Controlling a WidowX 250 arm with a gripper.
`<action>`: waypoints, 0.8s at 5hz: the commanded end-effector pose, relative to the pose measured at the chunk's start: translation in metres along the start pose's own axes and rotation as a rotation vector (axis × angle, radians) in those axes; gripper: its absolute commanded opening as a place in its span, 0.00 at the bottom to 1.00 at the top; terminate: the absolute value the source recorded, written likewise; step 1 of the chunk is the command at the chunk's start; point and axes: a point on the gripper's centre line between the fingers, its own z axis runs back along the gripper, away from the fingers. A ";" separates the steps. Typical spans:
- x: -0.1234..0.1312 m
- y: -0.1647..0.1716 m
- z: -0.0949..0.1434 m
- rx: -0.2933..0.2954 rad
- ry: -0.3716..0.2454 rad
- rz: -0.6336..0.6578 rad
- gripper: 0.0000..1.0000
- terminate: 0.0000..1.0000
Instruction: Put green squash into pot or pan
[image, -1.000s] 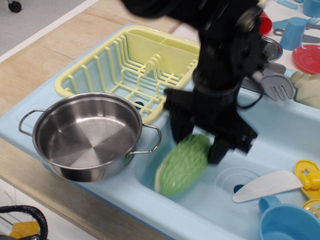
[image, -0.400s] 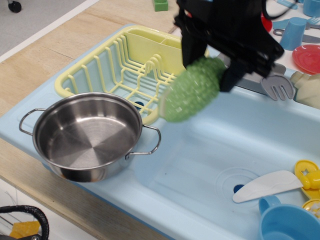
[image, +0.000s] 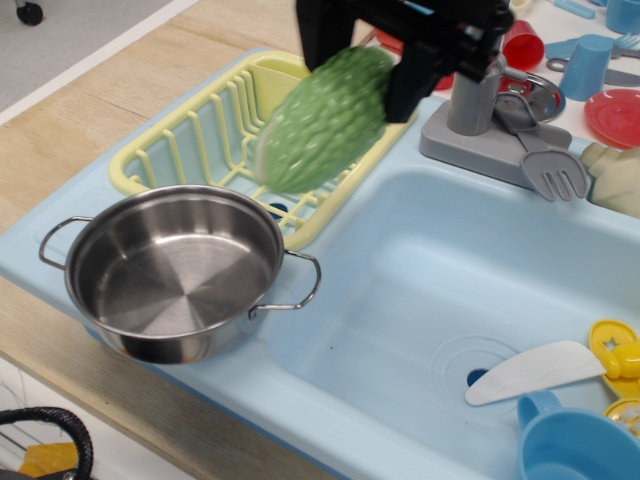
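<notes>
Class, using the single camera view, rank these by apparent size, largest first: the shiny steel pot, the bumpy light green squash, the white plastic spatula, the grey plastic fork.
1. Shiny steel pot
2. Bumpy light green squash, though it is held raised, nearer the camera, so it may look oversized
3. White plastic spatula
4. Grey plastic fork
</notes>
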 end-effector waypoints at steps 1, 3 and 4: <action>-0.020 0.017 -0.001 -0.005 -0.006 0.054 0.00 0.00; -0.046 0.033 -0.002 -0.010 0.060 0.076 0.00 0.00; -0.052 0.037 -0.002 -0.034 0.051 0.053 1.00 0.00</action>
